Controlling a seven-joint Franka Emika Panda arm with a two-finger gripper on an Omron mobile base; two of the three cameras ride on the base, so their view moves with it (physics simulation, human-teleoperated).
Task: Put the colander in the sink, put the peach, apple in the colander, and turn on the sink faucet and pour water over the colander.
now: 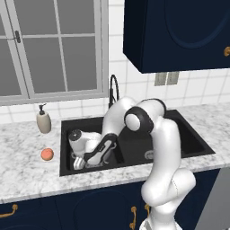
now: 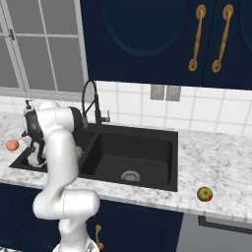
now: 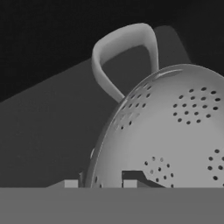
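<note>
Colander (image 3: 170,131) low in the left basin of the sink (image 1: 179,155), lower left of the left base view — gripper (image 1: 81,162) clenched on its rim. Risk: released while tilted, it could roll or settle on its side. Peach (image 1: 47,154) and apple (image 2: 204,194) wait on the counter.

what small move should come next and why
Probably open the tool and let go: it sits low in the left basin of the sink, shut on the colander, while the peach and apple wait on the counter.
</note>
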